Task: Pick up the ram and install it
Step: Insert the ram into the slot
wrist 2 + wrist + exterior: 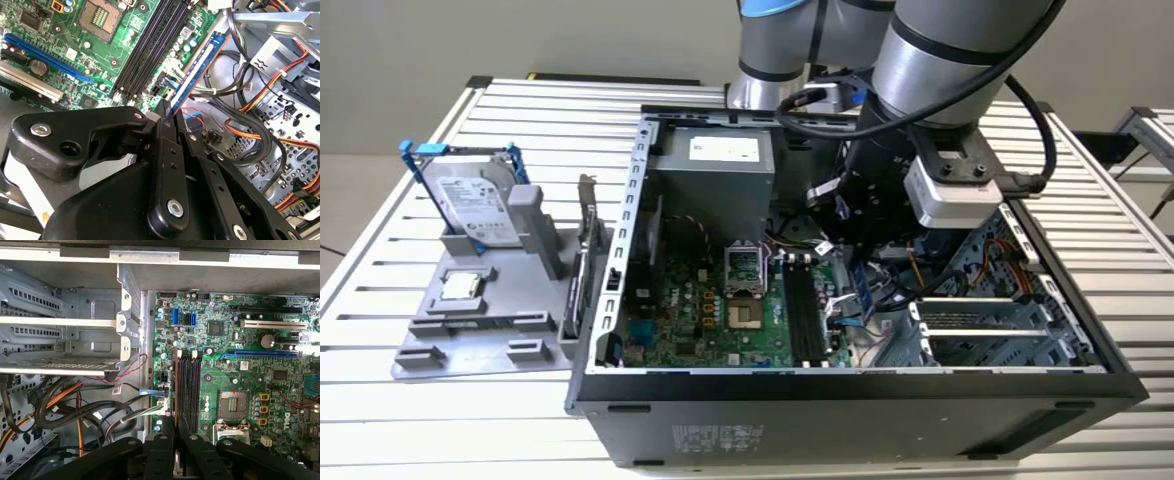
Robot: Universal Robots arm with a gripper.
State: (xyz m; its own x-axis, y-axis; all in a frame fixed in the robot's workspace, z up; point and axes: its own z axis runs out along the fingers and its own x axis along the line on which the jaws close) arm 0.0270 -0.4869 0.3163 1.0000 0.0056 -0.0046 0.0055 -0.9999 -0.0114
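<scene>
Inside the open grey computer case (854,385), the black tool (167,117) grips the slim blue-edged ram stick (197,75) edge-on to the side of the black memory slots (187,390), where seating apparently demands exact alignment.

Near end of the ram (196,70) hidden between the pincer (167,120) fingers, not seated

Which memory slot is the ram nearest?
The outermost slot, farthest from the CPU socket; the ram in the jaws runs alongside it, the other slots lie beyond.
</scene>
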